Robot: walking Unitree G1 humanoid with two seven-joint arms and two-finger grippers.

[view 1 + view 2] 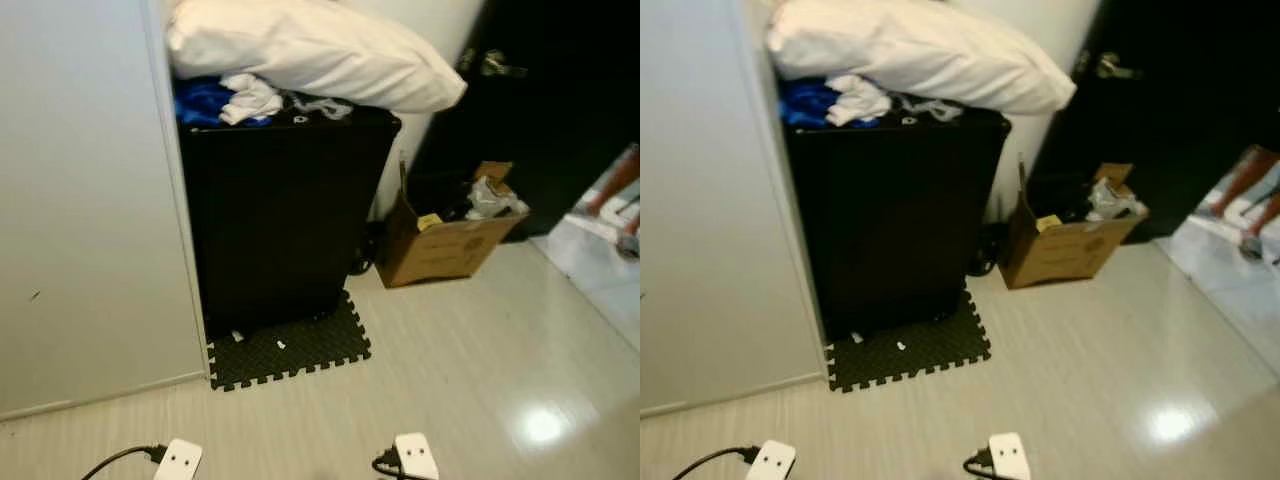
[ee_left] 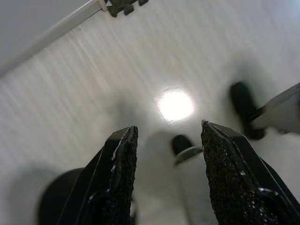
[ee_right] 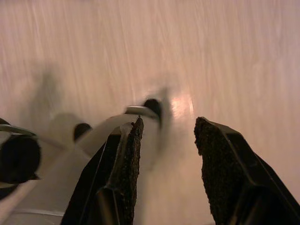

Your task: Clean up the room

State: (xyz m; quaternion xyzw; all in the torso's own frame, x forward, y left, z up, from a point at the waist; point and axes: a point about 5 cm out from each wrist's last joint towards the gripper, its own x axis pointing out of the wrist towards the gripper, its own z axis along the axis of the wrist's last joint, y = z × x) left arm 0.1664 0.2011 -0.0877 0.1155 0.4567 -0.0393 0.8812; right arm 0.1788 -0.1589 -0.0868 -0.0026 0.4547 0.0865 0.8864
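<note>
A black cabinet or small fridge stands upright against a grey wall panel (image 1: 85,200), with blue and white clothes (image 1: 225,100) and a large white pillow (image 1: 310,50) piled on top. It rests on a black foam mat (image 1: 290,350) with small white scraps. To its right an open cardboard box (image 1: 440,245) holds clutter. My left gripper (image 2: 166,178) is open over bare pale floor. My right gripper (image 3: 164,164) is open too, with nothing between its fingers.
A dark door (image 1: 540,100) stands at the back right. A person's legs (image 1: 620,190) show at the far right on glossy tiles. Two white parts of my own body with black cables (image 1: 180,458) (image 1: 415,455) sit at the bottom edge. Pale wood floor (image 1: 470,380) spreads ahead.
</note>
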